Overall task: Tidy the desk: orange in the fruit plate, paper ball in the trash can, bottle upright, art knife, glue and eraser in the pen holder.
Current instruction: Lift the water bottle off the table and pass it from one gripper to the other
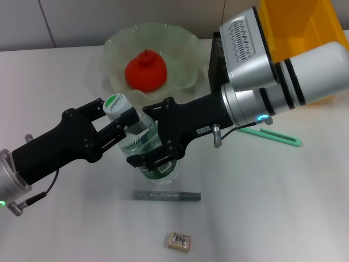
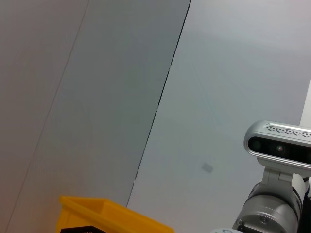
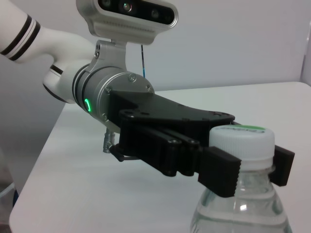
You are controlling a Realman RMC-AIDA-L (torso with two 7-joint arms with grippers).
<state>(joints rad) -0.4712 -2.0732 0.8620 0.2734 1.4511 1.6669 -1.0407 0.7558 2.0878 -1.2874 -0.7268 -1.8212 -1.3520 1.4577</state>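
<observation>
While both my arms meet mid-worktop in the head view, my left hand point(image 1: 117, 117) is clamped on the neck of the small clear plastic bottle point(image 1: 143, 143) with the green label, just under its white cap. My right hand point(image 1: 152, 158) is open around the bottle's middle, above the label. Bottle looks roughly upright, cap tipped slightly toward my left arm; I can't tell whether its base touches the white worktop point(image 1: 272, 207).

Red-orange knobbly orange point(image 1: 146, 70) sits inside the translucent pale-green scalloped fruit plate point(image 1: 182, 49), behind the bottle. Black mesh pen holder point(image 1: 215, 60) is mostly hidden behind my right wrist, with the bright yellow plastic trash can point(image 1: 297, 27) beside it at the far right. Grey marker-like pen point(image 1: 167, 195) lies flat just in front of the bottle; tiny beige eraser point(image 1: 180, 240) with its barcode label lies nearer me, apart from the pen. Mint-green slim stick-like item point(image 1: 278, 137) lies below my right forearm.

Left wrist view: mostly wall, a corner of the yellow trash can point(image 2: 112, 218), and my right arm's wrist camera housing point(image 2: 279, 145). No fingers visible.

Right wrist view: left hand point(image 3: 248, 165) seen opposite, black pads point(image 3: 219, 171) pressed on either side of the bottle point(image 3: 243, 204) neck right below the cap.
</observation>
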